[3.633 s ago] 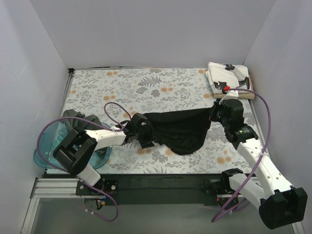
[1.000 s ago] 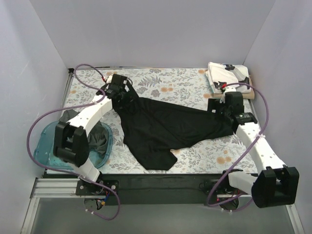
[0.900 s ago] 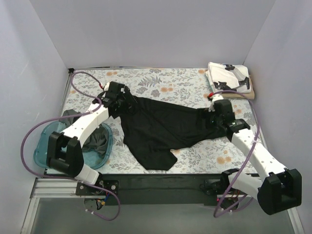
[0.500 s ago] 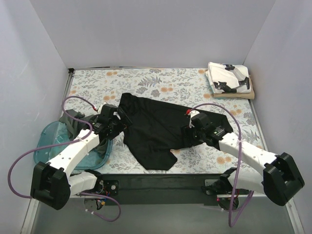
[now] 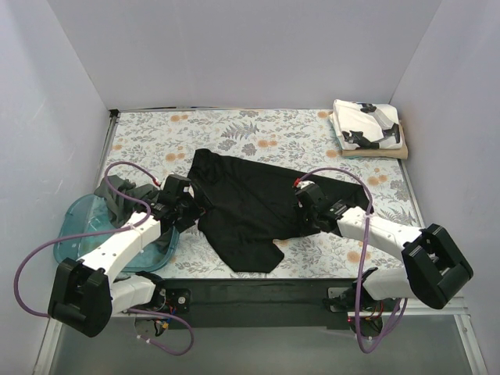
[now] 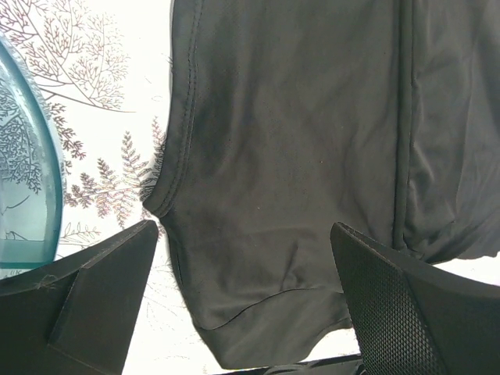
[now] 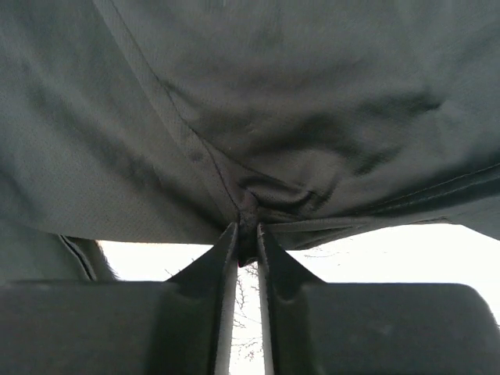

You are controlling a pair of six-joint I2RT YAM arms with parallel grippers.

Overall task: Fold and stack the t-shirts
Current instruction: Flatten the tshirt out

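Observation:
The black t-shirt [image 5: 250,201] lies spread on the flowered table, with its lower corner near the front edge. My left gripper [image 5: 193,209] is open at the shirt's left edge. In the left wrist view [image 6: 250,312] its wide-apart fingers [image 6: 406,305] straddle a sleeve of the black shirt [image 6: 297,156] without touching it. My right gripper [image 5: 303,212] is shut on a pinch of the black shirt [image 7: 234,117] at its right side, as the right wrist view [image 7: 248,241] shows. The white printed shirt [image 5: 366,125] lies folded on the tan shirt [image 5: 384,153] at the back right. The grey-green shirt [image 5: 117,195] hangs in the tub.
The translucent blue tub [image 5: 74,234] stands at the front left beside my left arm, and its rim shows in the left wrist view [image 6: 23,195]. White walls close in the table on three sides.
The arms stretched the black shirt out and laid it flat. The left gripper let go of it and drew back to its left edge. The right gripper slid left, still holding cloth.

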